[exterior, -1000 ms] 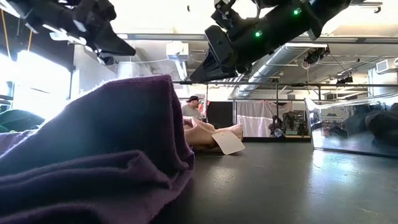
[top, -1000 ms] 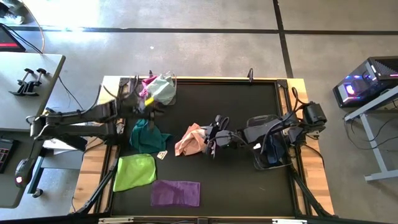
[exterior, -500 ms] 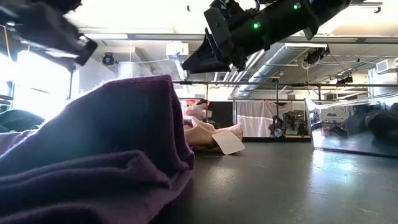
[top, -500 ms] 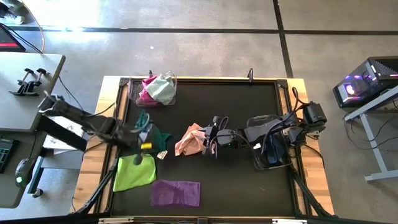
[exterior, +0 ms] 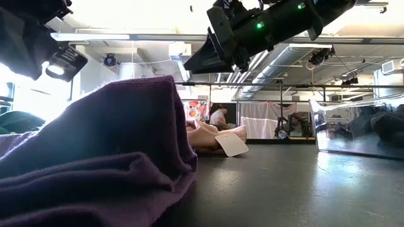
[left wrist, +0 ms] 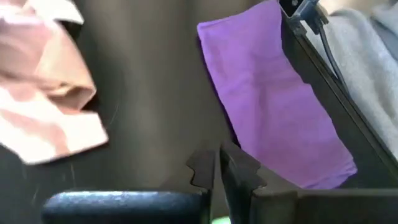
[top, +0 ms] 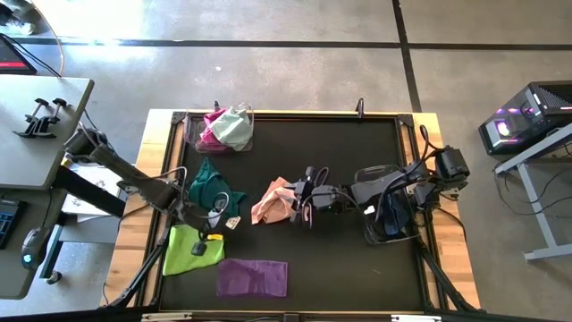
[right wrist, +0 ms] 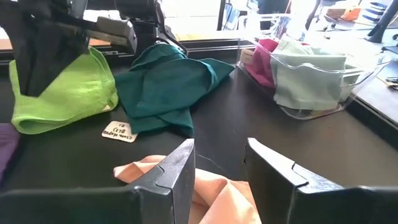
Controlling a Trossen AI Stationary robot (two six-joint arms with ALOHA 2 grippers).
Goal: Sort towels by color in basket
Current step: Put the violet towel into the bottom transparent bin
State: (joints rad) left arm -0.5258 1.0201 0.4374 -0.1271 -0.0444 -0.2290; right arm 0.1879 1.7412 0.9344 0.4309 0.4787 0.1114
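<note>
Starting nearest: purple towel (top: 253, 276) and lime towel (top: 192, 247) lie loose on the bench, left tool (top: 207, 237) pinched together, empty, above the lime. Mid-bench, right tool (top: 305, 199) spread apart over peach towel (top: 275, 202); teal towel (top: 212, 190) unsorted. Far-left basket (top: 191, 136) holds mint (top: 234, 129) and magenta (top: 211, 131). Plenty left, I'd say.

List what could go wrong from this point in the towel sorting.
1. The left claw is shut and empty above the lime green soft cloth; coming down shut, it would likely push the fabric rather than pinch it.
2. The crumpled dark teal cloth lies right beside the lime one, so a grab may catch both.
3. The right claw hangs open over the peach-pink cloth, near the left arm's area, so the arms may crowd each other.
</note>
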